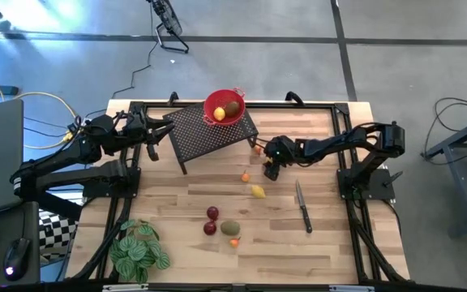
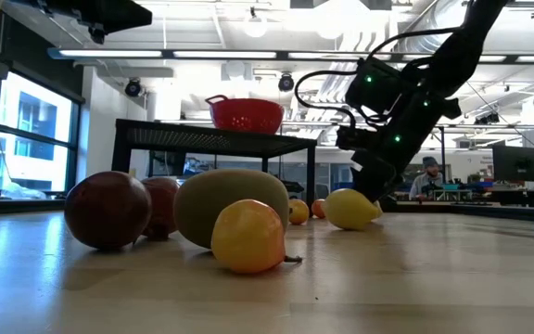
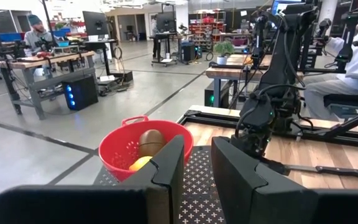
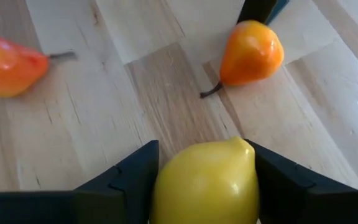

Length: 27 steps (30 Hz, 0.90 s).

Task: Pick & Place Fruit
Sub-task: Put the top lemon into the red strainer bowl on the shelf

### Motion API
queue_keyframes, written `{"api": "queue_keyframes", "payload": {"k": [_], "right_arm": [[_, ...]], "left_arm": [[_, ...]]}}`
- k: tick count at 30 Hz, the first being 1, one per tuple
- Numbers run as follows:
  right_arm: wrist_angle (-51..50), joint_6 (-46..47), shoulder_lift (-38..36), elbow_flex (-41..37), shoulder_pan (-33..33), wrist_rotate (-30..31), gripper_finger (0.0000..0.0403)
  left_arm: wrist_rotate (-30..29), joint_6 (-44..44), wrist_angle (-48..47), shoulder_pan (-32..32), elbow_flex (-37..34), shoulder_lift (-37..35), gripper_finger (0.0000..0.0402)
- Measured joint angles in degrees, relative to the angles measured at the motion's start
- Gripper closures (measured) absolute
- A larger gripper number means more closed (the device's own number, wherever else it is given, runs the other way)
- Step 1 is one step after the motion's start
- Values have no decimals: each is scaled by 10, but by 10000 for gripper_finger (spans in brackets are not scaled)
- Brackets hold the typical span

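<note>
From above, my right gripper (image 1: 271, 168) hangs centre-right over the table (image 1: 331, 243), the yellow lemon (image 1: 258, 191) just below it; the red bowl (image 1: 224, 106) sits on the black mesh stand (image 1: 209, 130) at upper centre, and the left gripper (image 1: 154, 139) waits at the stand's left edge, fingers a little apart, empty. At table height the lemon (image 2: 350, 209) lies at centre-right on its side, long axis roughly level. My right wrist camera shows it (image 4: 205, 183) between parted fingers (image 4: 123, 180), nipple end pointing away. I judge it light, firm and slick: grip across the belly.
</note>
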Motion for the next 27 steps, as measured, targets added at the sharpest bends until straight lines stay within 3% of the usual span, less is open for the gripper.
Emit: {"api": "queue_keyframes", "payload": {"k": [4,14,18,22,27], "right_arm": [[17,0,-14,0,1,-5,187],[9,-14,-109,0,0,-19,285],[-5,-27,-121,0,-2,-15,303],[-33,-48,-117,0,-3,-34,290],[-57,-21,-116,0,10,-31,232]], "left_arm": [[0,0,0,0,0,0,325],[0,0,1,0,0,0,325],[0,0,1,0,0,0,325],[0,0,1,0,0,0,325],[0,0,1,0,0,0,325]]}}
